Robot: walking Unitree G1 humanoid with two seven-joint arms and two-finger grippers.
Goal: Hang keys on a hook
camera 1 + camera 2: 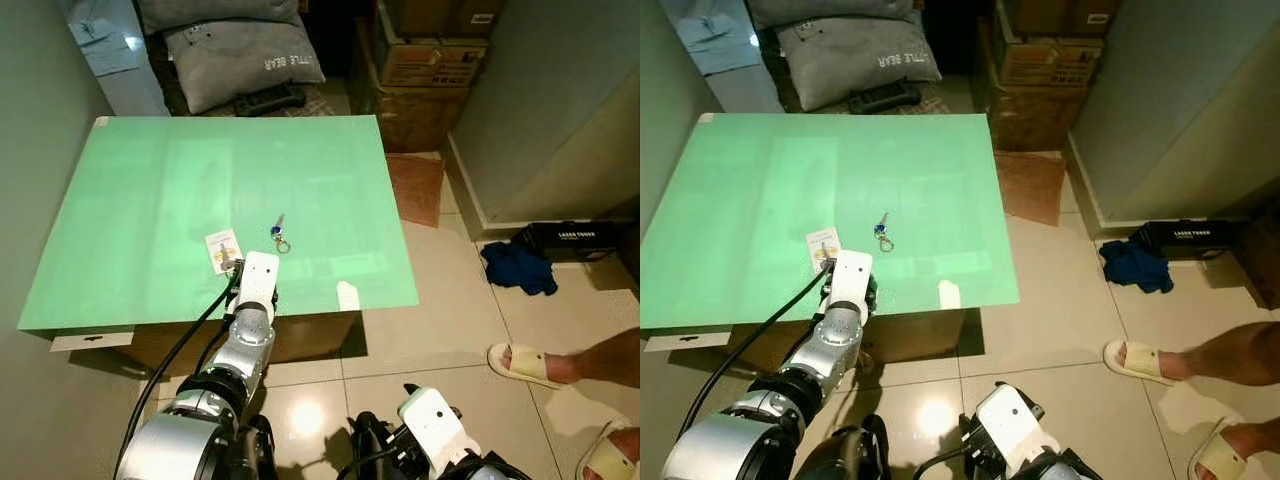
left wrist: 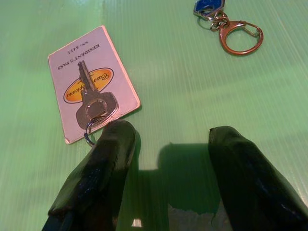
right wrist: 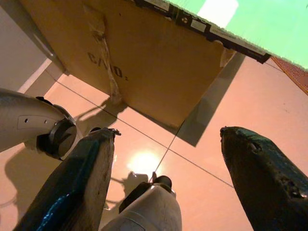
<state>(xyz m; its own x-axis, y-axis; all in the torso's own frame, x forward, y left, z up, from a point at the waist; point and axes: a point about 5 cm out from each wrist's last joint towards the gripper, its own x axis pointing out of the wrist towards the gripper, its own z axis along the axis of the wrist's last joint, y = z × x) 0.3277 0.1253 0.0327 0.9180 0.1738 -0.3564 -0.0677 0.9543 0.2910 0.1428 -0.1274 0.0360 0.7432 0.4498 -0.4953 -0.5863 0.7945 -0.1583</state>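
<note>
A green table top [image 1: 150,200] holds one "RESIDENT'S PASS" card [image 2: 91,82] under one silver key [image 2: 91,103]. One blue-tagged keyring [image 2: 228,24] lies upper right; left gripper [image 2: 168,159] open, right gripper [image 3: 163,159] open over floor

one key [image 2: 91,103], one card [image 2: 91,82] (pass), one keyring [image 2: 230,29]

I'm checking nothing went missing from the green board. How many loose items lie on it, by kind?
Silver key with split ring: 1
Resident's pass card under that key: 1
Blue key fob with clasp ring: 1
Total: 3
</note>
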